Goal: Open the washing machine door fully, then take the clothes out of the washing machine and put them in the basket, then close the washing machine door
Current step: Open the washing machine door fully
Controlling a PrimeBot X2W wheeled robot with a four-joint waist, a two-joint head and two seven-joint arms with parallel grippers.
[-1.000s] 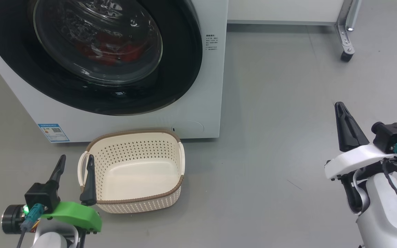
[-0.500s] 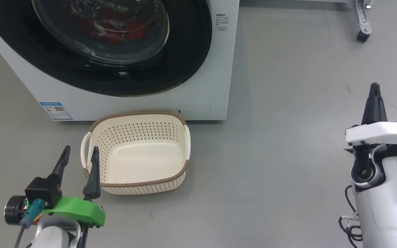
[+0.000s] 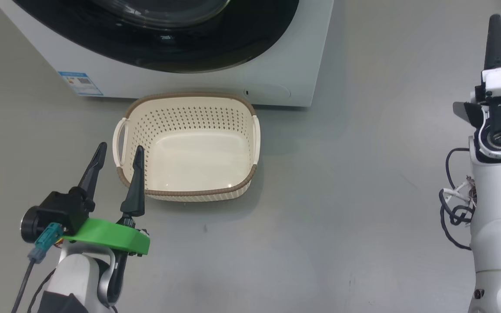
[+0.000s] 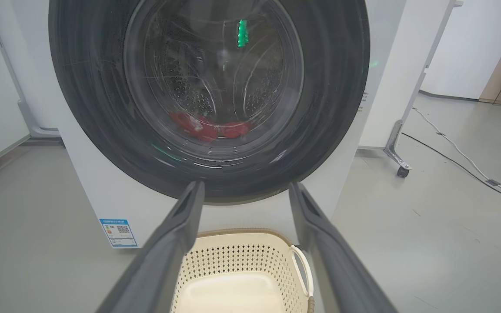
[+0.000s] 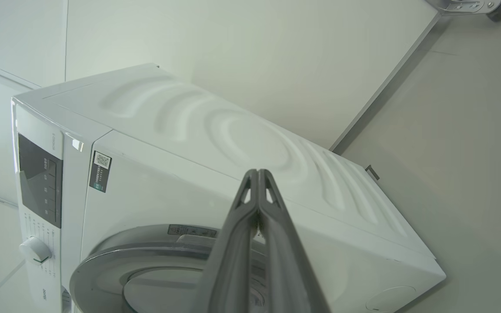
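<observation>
The washing machine (image 3: 215, 84) stands at the top of the head view, its black-rimmed door (image 3: 215, 48) shut. Through the door's glass (image 4: 215, 78) in the left wrist view, the red clothes (image 4: 209, 128) lie low in the drum. The cream basket (image 3: 188, 191) sits empty on the floor just in front of the machine. My left gripper (image 3: 119, 150) is open with nothing in it, its fingers either side of the basket's left handle as seen from above. It points at the door (image 4: 94, 87) over the basket (image 4: 242, 232). My right gripper (image 3: 496, 19) is shut far to the right, and its tip (image 5: 258, 171) is aimed at the machine's side (image 5: 233, 143).
A blue label sticker (image 3: 81, 83) marks the machine's lower left corner. Bare grey floor (image 3: 342, 174) spreads between the basket and my right arm. A metal leg on a caster (image 4: 400, 163) and a floor cable (image 4: 463, 152) lie right of the machine.
The head camera has tilted down, so machine and basket slid up the picture. My right arm has turned and moved its shut gripper. The left gripper stays open by the basket.
</observation>
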